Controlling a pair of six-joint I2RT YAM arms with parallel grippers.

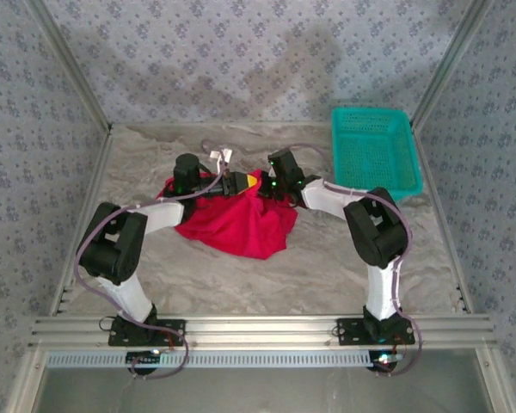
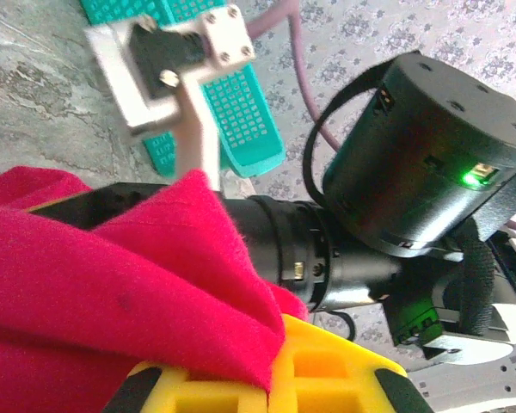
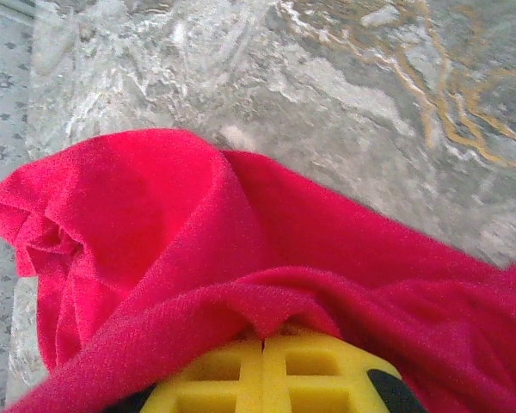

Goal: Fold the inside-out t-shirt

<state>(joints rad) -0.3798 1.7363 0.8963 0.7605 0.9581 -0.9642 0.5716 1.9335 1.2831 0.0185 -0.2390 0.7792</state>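
The near half of the table [image 1: 327, 275] is bare, so there is lots of room there. The red t-shirt [image 1: 241, 224] sits heaped in the middle. The left arm [image 1: 159, 215] and right arm [image 1: 327, 196] reach in and block both its sides. The teal basket [image 1: 374, 151] fills the far right corner. The far left corner is open too.

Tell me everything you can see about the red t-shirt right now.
The t-shirt is plain bright red, soft, slightly fuzzy cloth. It lies bunched in a wrinkled heap on the table, not spread flat. The left gripper and right gripper both pinch its far edge, cloth draping over their yellow fingers.
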